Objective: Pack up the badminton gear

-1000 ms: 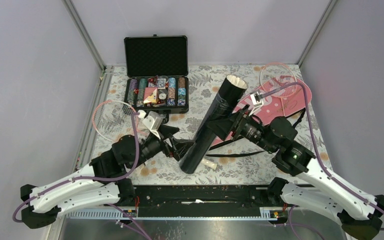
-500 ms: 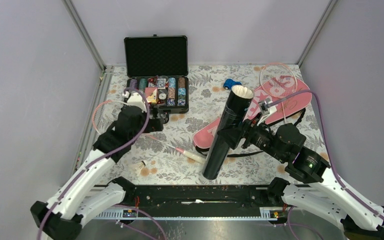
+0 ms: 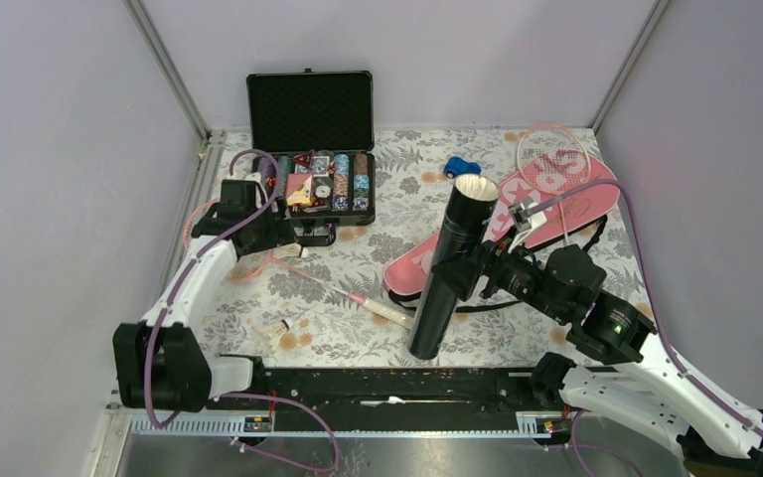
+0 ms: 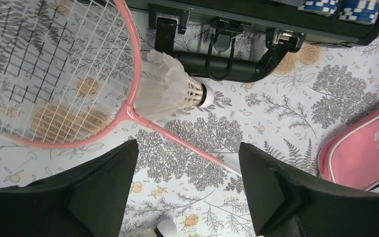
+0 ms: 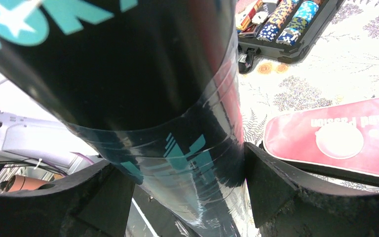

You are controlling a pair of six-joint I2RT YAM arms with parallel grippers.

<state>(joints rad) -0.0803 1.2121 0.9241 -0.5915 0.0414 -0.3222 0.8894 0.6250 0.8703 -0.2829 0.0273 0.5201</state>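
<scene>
The left gripper [image 4: 185, 187] hangs over the table [image 3: 397, 199] just in front of the case [image 3: 310, 109], on its handle side. Its fingers are spread with nothing between them. Under it, a shuttlecock [image 4: 170, 89] lies on its side just in front of the case handle, its feathers against the rim of a racket [image 4: 54, 74] near the throat. That racket's head lies left-front of the case, and its shaft runs away from the case to the right. A second shuttlecock [image 3: 280, 328] lies well in front of the case, near the arm bases.

The right gripper [image 5: 185, 192] clamps the tube [image 3: 462, 224] at mid-height, one finger on each side. The tube stands right-front of the case, leaning, with its open end up. Past it, farther right of the case, lies the cover [image 3: 576, 204], with a second racket [image 3: 551, 159] resting across its far end. A toy car [image 3: 462, 166] sits to the right of the case, between the case and the cover.
</scene>
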